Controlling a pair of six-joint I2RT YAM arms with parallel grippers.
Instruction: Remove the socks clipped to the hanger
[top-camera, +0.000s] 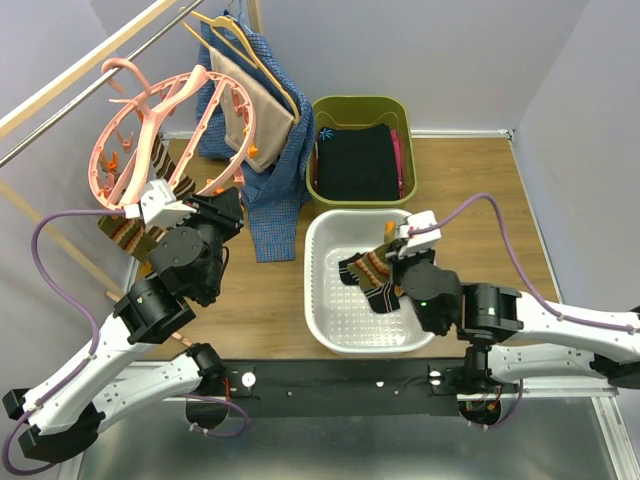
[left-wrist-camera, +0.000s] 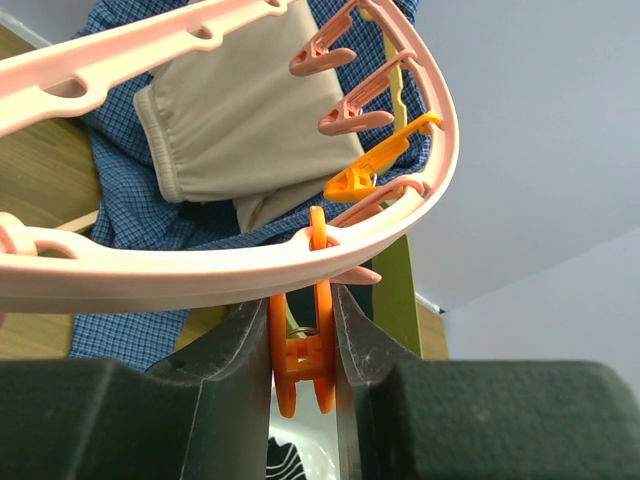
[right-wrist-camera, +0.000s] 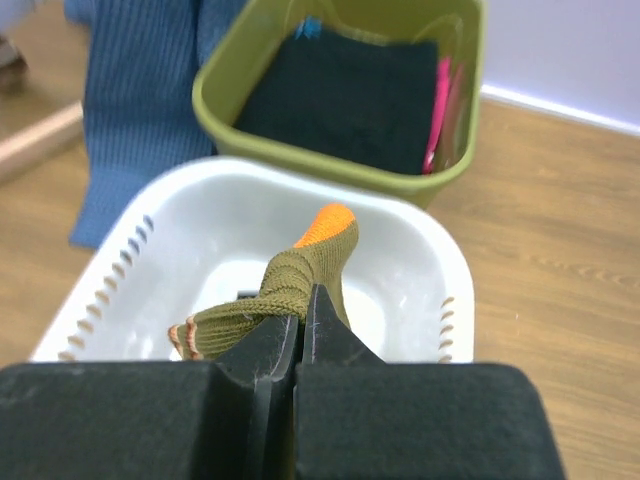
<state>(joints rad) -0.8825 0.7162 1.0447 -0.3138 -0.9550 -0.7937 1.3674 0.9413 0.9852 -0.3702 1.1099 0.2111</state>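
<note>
Wood surface (top-camera: 470, 200), hanger (top-camera: 150, 105) at 10 o'clock: L end effector (left-wrist-camera: 303, 335) pinches orange clip (left-wrist-camera: 305, 365) on it; R end effector (right-wrist-camera: 300, 325) nips olive sock (right-wrist-camera: 300, 265) over basket (right-wrist-camera: 420, 250). Striped sock (top-camera: 125, 230) at 9 o'clock looks soft, light, limp; best gripped near cuff, by clip.

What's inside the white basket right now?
Striped socks lie in the white basket; the right gripper holds an olive sock with an orange toe over its floor. The arm covers the basket's near right part, so anything there is hidden.
</note>
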